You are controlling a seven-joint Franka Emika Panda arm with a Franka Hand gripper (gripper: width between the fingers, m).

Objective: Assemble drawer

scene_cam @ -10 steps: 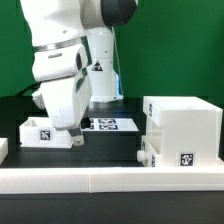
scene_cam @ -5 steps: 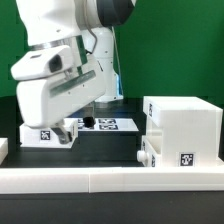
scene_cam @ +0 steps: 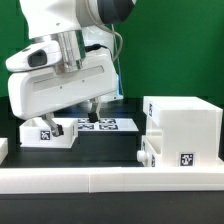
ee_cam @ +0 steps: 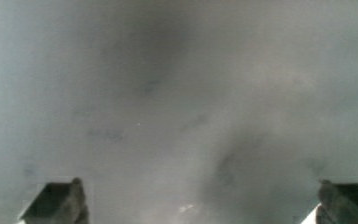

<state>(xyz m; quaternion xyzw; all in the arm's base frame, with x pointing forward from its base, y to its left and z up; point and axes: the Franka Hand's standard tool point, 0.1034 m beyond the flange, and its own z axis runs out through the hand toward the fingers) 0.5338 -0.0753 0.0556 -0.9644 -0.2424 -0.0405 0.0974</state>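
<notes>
A small white box part (scene_cam: 38, 134) with a marker tag lies on the black table at the exterior view's left. A large white drawer housing (scene_cam: 185, 128) stands at the exterior view's right, with a small white part low against its side (scene_cam: 146, 152). My gripper (scene_cam: 64, 119) hangs tilted just above the small box part, and its big white hand hides part of it. In the wrist view the two fingertips (ee_cam: 55, 200) stand far apart at the frame's corners, with only a blurred grey surface between them. The gripper is open and empty.
The marker board (scene_cam: 108, 125) lies flat behind the gripper, mid table. The arm's base (scene_cam: 100, 75) stands behind it before a green wall. A white ledge (scene_cam: 110, 182) runs along the front. A white piece (scene_cam: 3, 148) shows at the far left edge.
The hand has turned and tilted sideways over the last second, staying in place over the small box part. The parts have not moved.
</notes>
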